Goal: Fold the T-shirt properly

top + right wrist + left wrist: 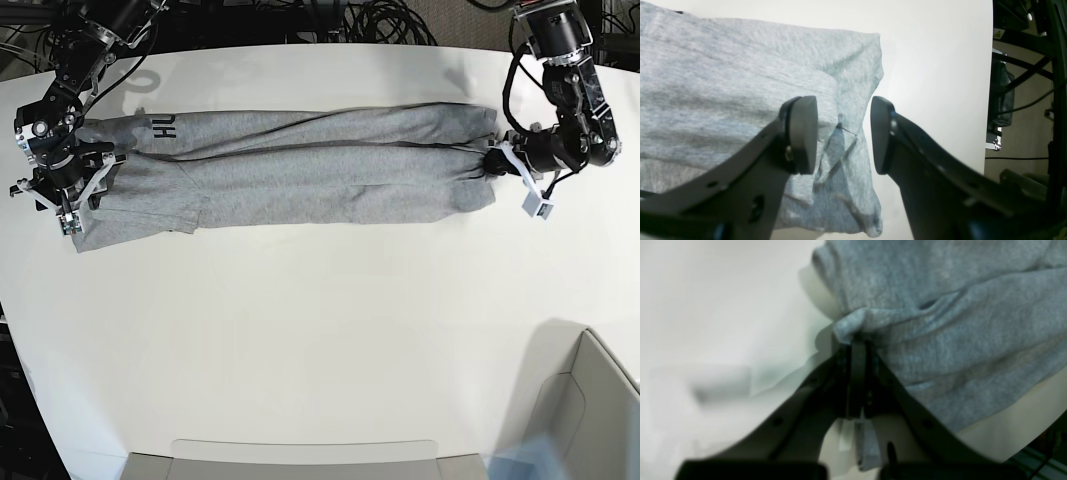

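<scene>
You have the T-shirt (290,170) stretched out in a long folded band across the far half of the white worktop (320,340), running from one arm to the other, with a strip of black lettering (163,128) showing near its right-arm end. Your left gripper (858,340) is pinched tight on a bunched corner of the T-shirt (940,323), and the cloth gathers into creases at that end. Your right gripper (843,133) stands wide apart over the other end of the T-shirt (723,83), holding nothing: one pad (803,133) sits above the cloth and the other hangs just off the T-shirt's edge, over bare worktop (933,66).
</scene>
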Action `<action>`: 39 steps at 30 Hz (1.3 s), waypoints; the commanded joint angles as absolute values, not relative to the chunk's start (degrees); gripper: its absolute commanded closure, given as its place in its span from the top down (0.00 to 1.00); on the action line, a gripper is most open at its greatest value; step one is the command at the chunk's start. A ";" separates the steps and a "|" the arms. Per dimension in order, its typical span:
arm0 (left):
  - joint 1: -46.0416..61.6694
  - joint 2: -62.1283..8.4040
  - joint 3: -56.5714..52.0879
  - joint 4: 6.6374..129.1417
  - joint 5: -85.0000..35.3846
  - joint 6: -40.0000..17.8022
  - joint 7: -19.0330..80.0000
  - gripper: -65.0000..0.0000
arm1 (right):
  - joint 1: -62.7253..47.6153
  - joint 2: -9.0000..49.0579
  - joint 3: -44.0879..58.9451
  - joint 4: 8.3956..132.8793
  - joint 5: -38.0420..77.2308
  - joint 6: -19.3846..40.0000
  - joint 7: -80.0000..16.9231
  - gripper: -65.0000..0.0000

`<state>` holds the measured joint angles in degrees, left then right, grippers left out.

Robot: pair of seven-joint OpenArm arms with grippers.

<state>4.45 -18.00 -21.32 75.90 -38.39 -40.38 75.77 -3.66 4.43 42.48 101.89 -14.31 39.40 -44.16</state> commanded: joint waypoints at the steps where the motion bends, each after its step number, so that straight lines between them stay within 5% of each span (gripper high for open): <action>1: 5.41 -17.19 -20.44 75.03 -33.80 -40.00 80.00 0.00 | -2.86 5.23 42.59 102.81 -13.93 40.00 -43.30 0.40; 8: 3.65 -16.75 -20.35 75.03 -36.44 -40.00 80.00 0.00 | -3.03 5.23 42.51 102.73 -14.02 40.00 -43.12 0.40; 14: 3.82 -17.10 -20.97 75.03 -36.53 -40.00 80.00 0.35 | -3.21 5.23 42.33 102.73 -14.02 40.00 -43.12 0.40; 30: 3.56 -17.10 -20.88 75.03 -36.70 -40.00 80.00 0.35 | -3.30 5.41 42.24 102.73 -14.11 40.00 -43.12 0.40; 39: 3.65 -23.08 -20.88 75.47 -52.88 -40.00 80.00 0.35 | -3.21 5.49 42.24 102.64 -14.11 40.00 -43.12 0.40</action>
